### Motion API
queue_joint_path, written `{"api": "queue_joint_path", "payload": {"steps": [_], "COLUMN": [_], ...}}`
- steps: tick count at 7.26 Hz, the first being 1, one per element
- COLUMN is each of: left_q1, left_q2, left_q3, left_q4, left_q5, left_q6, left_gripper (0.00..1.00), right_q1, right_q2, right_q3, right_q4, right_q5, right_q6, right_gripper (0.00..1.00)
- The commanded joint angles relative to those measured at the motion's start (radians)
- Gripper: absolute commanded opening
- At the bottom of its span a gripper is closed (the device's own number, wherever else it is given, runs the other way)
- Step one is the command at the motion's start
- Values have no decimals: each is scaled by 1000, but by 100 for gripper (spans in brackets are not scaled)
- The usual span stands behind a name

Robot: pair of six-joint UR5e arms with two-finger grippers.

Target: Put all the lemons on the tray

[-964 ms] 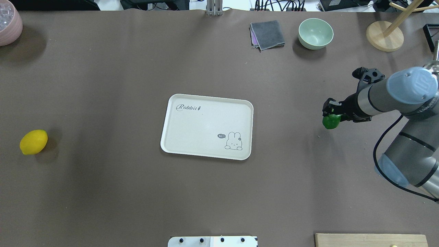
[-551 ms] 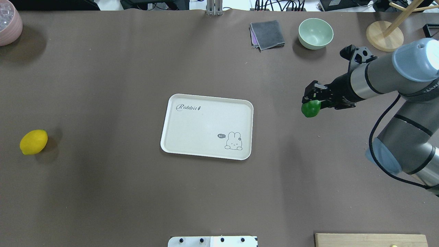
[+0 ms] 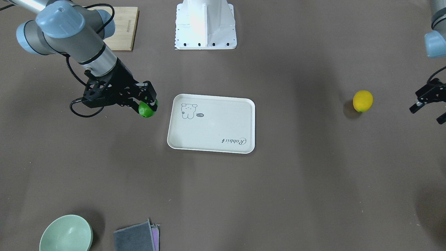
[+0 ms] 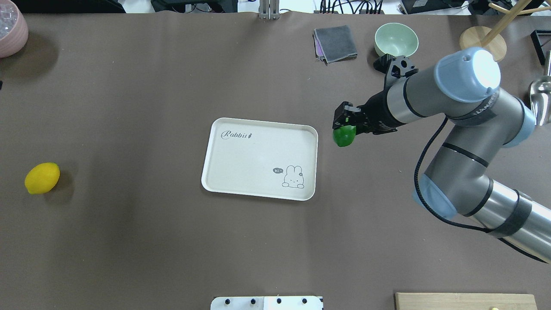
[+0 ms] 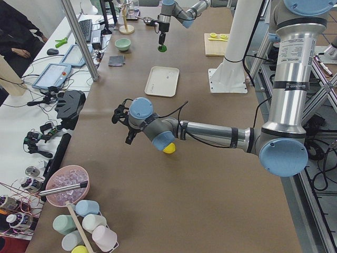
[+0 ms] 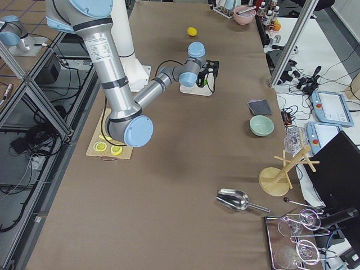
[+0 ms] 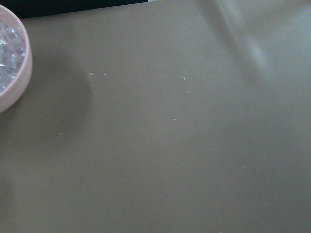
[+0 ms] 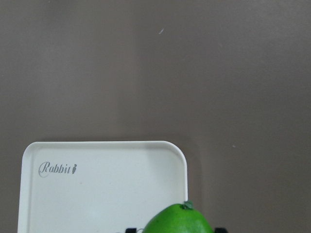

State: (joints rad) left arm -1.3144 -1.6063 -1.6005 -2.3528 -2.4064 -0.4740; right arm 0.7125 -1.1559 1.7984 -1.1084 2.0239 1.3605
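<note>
Your right gripper (image 4: 343,128), clamped on the green lemon (image 4: 344,137), has moved it just beside the tray (image 4: 249,159); the yellow lemon (image 4: 42,178) stays on the table (image 4: 129,241). Left gripper (image 3: 428,112) gapes. The pink bowl (image 4: 18,43) holds clear cubes (image 4: 5,21).

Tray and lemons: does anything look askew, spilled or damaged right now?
Nothing stands out. The tray lies flat and bare. The green lemon is whole, clamped in the right gripper just off the tray's edge, not yet over it. The yellow lemon rests intact on the table, well away from the tray.
</note>
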Motion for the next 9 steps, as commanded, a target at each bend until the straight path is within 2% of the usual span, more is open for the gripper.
{"api": "queue_joint_path", "payload": {"steps": [1, 2, 8, 9], "left_q1": [82, 96, 312, 343], "left_q2": [45, 46, 124, 135], "left_q3": [-1, -1, -13, -13], "left_q4": [-111, -111, -135, -137], "left_q5": [67, 73, 197, 258], "left_q6": [-28, -26, -106, -118], "left_gripper": [98, 98, 98, 98], "right_q1": [-65, -91, -111, -120], "right_q2": [71, 125, 156, 166], "right_q3": [-65, -136, -175, -183], "right_q4": [1, 4, 5, 5], "right_q5": [-82, -112, -157, -171], "right_q6": [3, 3, 12, 14], "right_gripper": [0, 0, 0, 0]}}
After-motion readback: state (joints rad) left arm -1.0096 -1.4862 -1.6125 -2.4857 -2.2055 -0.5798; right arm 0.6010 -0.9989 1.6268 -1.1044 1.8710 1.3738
